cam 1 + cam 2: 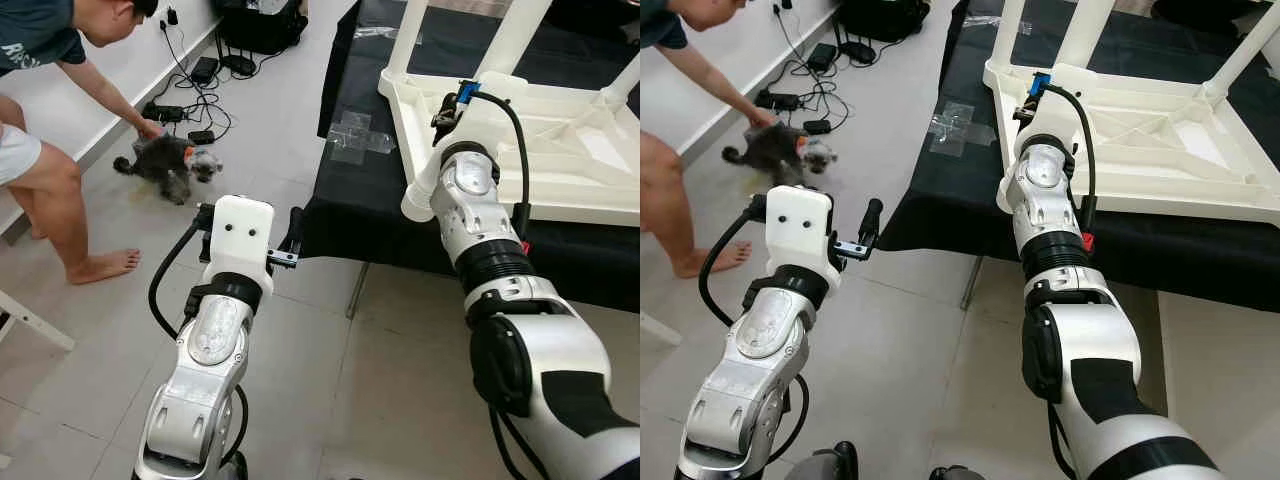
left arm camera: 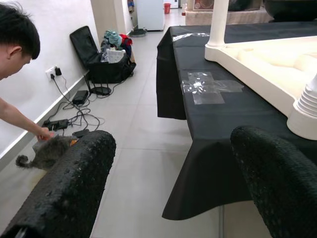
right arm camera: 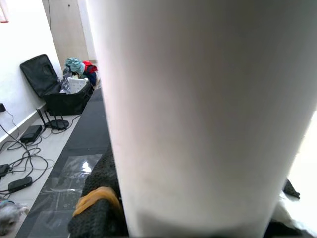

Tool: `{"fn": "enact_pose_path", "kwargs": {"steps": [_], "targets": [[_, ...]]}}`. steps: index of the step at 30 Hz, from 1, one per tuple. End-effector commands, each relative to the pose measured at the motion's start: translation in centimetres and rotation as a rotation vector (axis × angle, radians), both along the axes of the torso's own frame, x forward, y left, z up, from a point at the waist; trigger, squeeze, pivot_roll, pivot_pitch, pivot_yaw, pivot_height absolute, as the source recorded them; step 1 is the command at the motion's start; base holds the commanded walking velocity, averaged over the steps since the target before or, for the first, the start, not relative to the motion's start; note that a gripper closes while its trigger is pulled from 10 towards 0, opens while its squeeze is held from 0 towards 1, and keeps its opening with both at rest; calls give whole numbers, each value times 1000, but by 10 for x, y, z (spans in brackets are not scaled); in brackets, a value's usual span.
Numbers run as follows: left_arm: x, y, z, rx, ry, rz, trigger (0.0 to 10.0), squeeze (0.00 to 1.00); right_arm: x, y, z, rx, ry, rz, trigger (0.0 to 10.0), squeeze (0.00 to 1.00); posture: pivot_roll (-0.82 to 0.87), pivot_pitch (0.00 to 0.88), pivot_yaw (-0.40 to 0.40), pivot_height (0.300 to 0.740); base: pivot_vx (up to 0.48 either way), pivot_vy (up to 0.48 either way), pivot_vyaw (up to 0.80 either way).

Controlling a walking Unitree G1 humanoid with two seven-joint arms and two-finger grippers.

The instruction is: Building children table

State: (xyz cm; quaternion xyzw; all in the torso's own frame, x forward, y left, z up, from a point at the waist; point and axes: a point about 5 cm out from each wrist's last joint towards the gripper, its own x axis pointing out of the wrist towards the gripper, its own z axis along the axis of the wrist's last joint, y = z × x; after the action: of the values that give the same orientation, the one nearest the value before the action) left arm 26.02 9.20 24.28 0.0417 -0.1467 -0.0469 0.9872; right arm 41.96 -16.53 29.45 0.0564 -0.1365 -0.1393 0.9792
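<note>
A white children's table (image 1: 560, 150) lies upside down on a black-clothed table (image 1: 370, 215), with two of its legs (image 1: 515, 35) standing upright. My right gripper (image 1: 447, 112) sits at the upturned table's near left corner, shut on a loose white table leg (image 3: 208, 114). This leg's ribbed end (image 1: 418, 197) sticks out below my wrist, over the cloth's front edge. My left gripper (image 2: 171, 148) hangs open over the floor left of the black table, its fingers (image 2: 74, 183) wide apart with nothing between them.
At the upper left a person (image 1: 45, 150) bends down and touches a small grey dog (image 1: 165, 165) on the tiled floor. Cables and adapters (image 1: 190, 100) lie along the wall, with a black bag (image 2: 101, 59) beyond. Clear plastic (image 1: 355, 140) lies on the cloth.
</note>
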Motion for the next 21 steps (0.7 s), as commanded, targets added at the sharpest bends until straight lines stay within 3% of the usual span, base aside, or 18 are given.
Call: {"fn": "enact_pose_path", "kwargs": {"steps": [1, 13, 21], "targets": [[-2, 0, -1, 20, 2, -4, 10000, 0, 1, 0, -45, 24, 191, 9, 10000, 0, 120, 246, -115, 740, 0, 0, 0], [-3, -2, 0, 26, -6, -14, 10000, 0, 1, -1, -46, 33, 191, 23, 10000, 0, 120, 236, -117, 740, 0, 0, 0], [-3, -2, 0, 36, -13, -12, 10000, 0, 0, -5, -48, 65, 203, -43, 10000, 0, 120, 235, -121, 740, 0, 0, 0]]}}
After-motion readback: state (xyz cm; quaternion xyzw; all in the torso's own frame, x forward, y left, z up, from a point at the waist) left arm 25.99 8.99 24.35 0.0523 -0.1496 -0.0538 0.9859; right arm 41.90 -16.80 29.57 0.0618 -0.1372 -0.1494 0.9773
